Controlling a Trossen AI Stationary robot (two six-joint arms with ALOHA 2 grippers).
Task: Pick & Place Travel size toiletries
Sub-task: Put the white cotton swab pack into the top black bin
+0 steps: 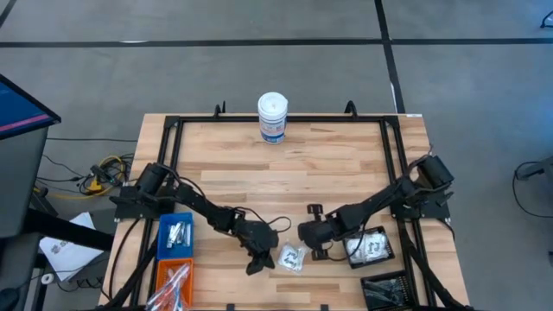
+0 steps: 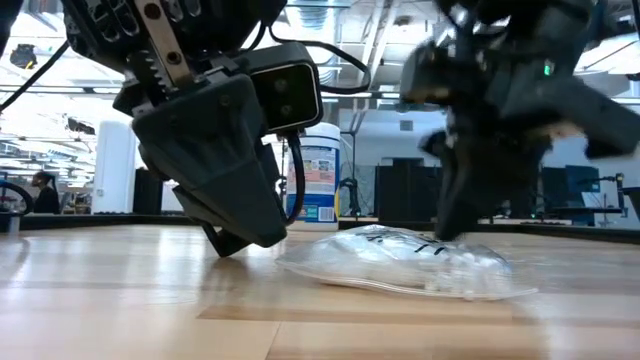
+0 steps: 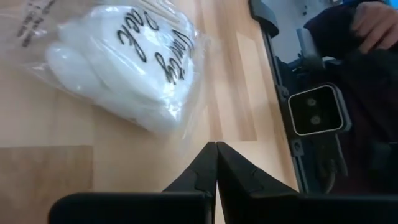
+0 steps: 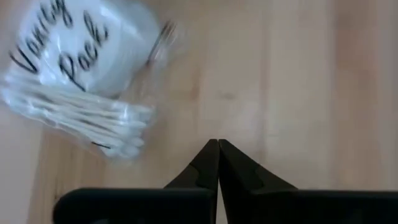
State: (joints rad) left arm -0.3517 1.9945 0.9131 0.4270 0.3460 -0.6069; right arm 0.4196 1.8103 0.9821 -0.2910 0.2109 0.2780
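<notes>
Close to the near edge of the table (image 1: 285,164), a clear crinkly packet (image 1: 291,257) lies flat on the wood between the two arms. It reads "Vanity Pack" and holds white pads and a bundle of cotton swabs. I'd judge it light, soft and slippery, likely to slide or buckle if pinched in the middle. A loose edge or corner of the film looks the better hold.

The left gripper (image 1: 257,260) sits just to its left, fingers pressed together on nothing. The right gripper (image 1: 304,233) is just to the packet's right and also clenched, with nothing visibly between its tips.

I count one packet out in the open. To the right, a black bin (image 1: 370,247) holds more of them. On the left stand a blue bin (image 1: 175,236) and an orange bin (image 1: 169,285).

At the far edge stands one white canister (image 1: 272,117).
</notes>
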